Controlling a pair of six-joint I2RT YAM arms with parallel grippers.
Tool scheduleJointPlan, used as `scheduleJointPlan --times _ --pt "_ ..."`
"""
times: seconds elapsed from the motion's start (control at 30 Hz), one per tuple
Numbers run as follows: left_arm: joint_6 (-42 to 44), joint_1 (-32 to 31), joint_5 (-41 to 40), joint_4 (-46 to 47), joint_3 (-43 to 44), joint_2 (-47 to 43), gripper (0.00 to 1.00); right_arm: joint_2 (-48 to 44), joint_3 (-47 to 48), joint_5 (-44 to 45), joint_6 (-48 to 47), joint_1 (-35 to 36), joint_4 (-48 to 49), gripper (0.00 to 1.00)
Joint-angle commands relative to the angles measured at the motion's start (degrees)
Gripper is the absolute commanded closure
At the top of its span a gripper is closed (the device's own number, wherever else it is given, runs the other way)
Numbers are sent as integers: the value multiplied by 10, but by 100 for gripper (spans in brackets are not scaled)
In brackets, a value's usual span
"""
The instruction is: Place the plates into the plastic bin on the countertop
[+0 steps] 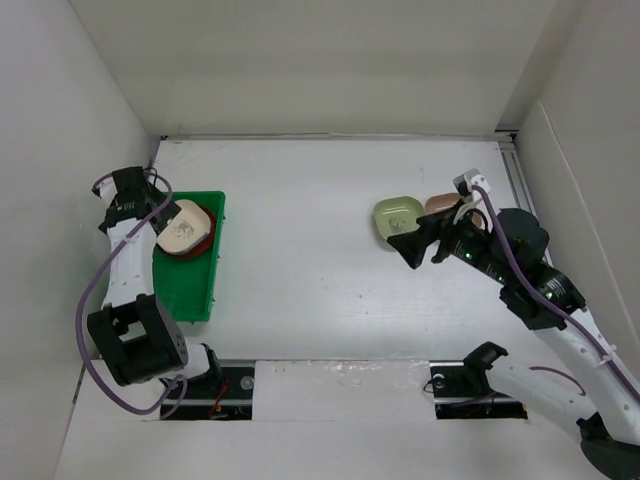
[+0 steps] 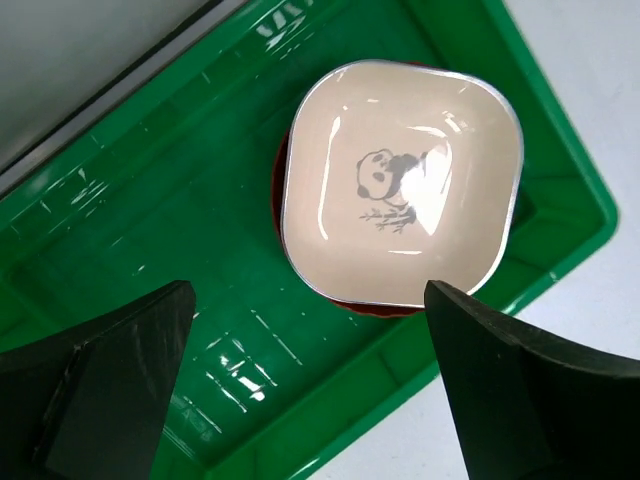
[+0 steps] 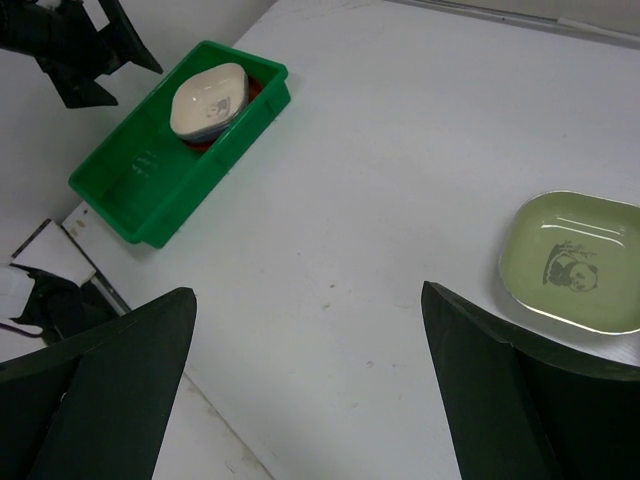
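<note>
Left hand [image 2: 308, 298] gapes empty over the plastic bin [image 2: 150, 200] at the table [image 1: 300, 250]'s left edge, cream plate [image 2: 400, 180] stacked on red-brown plate [image 2: 372, 306] inside. Right hand [image 3: 308, 300], wide open and empty, hangs by the light green plate [image 3: 575, 260] and tan-pink plate [image 1: 438, 204], both outstanding.

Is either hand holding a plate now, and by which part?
Nothing is held. The left hand is open above the cream plate; the right hand is open too.

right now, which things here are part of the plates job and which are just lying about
Job:
bin
cream plate, in the bin
red plate, under it
green plate, on the countertop
pink plate, beside the green one

Not the job:
rail
walls
</note>
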Motion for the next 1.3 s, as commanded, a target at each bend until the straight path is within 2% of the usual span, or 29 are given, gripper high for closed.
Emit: scheduleJointPlan --times 0.0,0.07,0.13,0.17,0.2,0.23,0.27,0.3,0.37,0.43,0.5,0.53,0.63,0.83,0.93,0.97,1.1,1.13,1.23,1.27 --pt "0 -12 7 18 37 -51 0 -11 -4 -10 -11 -3 34 0" --pt "0 -50 7 18 63 -62 0 -11 2 -4 -6 -3 34 0" --pt "-33 -156 -4 18 81 -68 0 -18 2 30 6 -3 28 0" --pt "-48 -201 -20 12 107 -48 0 -23 2 47 13 -3 28 0" --pt "-63 -288 -45 12 118 -33 0 -36 2 62 25 -3 28 0" --pt "-77 -330 -55 12 132 -12 0 -36 9 99 32 -3 22 0" --pt "-106 -369 -63 12 158 10 0 -45 21 130 42 -3 3 0" --pt "-115 -438 -70 21 174 63 0 -52 29 161 65 -3 -10 0" --pt "-131 -494 -76 26 212 125 0 -60 42 247 80 -3 -49 0" --pt "-145 -563 -94 7 305 232 0 -71 61 288 92 -3 -69 0" --pt "-145 -597 -99 -7 410 299 0 -80 74 321 92 -3 -95 0" --pt "-151 -611 -99 -21 445 364 0 -90 74 321 92 -3 -95 0" --pt "-167 -640 -99 -59 564 472 0 -106 80 321 92 -3 -120 0" --pt "-187 -653 -59 -8 558 530 0 -135 74 316 81 -3 -133 0" --pt "-200 -653 -59 -25 580 565 6 -141 74 311 75 -3 -138 0" --pt "-205 -653 -65 -30 586 572 9 -141 74 311 74 -3 -139 0" --pt "-210 -653 -65 -30 580 601 40 -147 74 306 69 -3 -139 0" --pt "-210 -647 -56 -30 574 609 57 -152 79 306 69 -3 -139 0" --pt "-223 -641 -56 -39 569 614 81 -152 79 300 69 -3 -133 0" --pt "-224 -641 -71 -45 569 609 98 -152 79 300 64 -3 -133 0"
